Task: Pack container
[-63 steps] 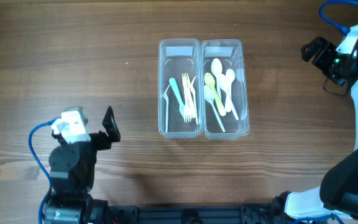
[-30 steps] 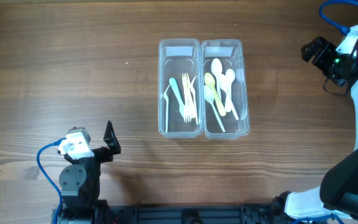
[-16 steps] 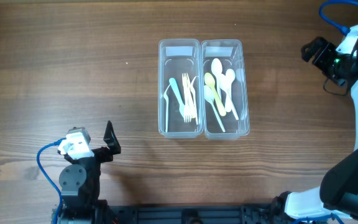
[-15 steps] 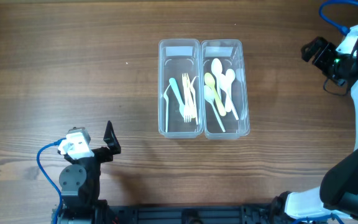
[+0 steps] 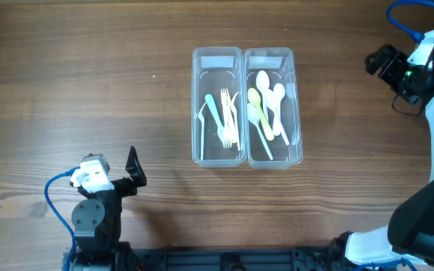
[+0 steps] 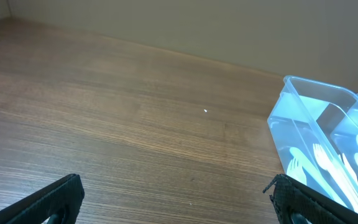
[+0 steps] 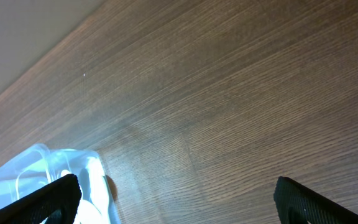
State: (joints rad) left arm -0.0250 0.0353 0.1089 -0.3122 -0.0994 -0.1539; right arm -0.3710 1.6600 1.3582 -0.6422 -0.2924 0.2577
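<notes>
A clear two-compartment container (image 5: 245, 56) sits mid-table. Its left compartment holds a teal utensil (image 5: 214, 111) and pale yellow forks (image 5: 229, 119). Its right compartment holds white and yellow-green spoons (image 5: 266, 102). The container also shows in the left wrist view (image 6: 303, 118) and in the right wrist view (image 7: 42, 168). My left gripper (image 5: 134, 162) is open and empty at the front left, far from the container; it also shows in the left wrist view (image 6: 179, 202). My right gripper (image 5: 379, 60) is open and empty at the far right edge; it also shows in the right wrist view (image 7: 179, 196).
The wooden table (image 5: 89, 75) is bare around the container. A blue cable (image 5: 51, 196) runs by the left arm and another (image 5: 401, 15) by the right arm.
The left arm lowered toward the table between 2.1 s and 1.0 s ago. Nothing has visibly moved since then.
</notes>
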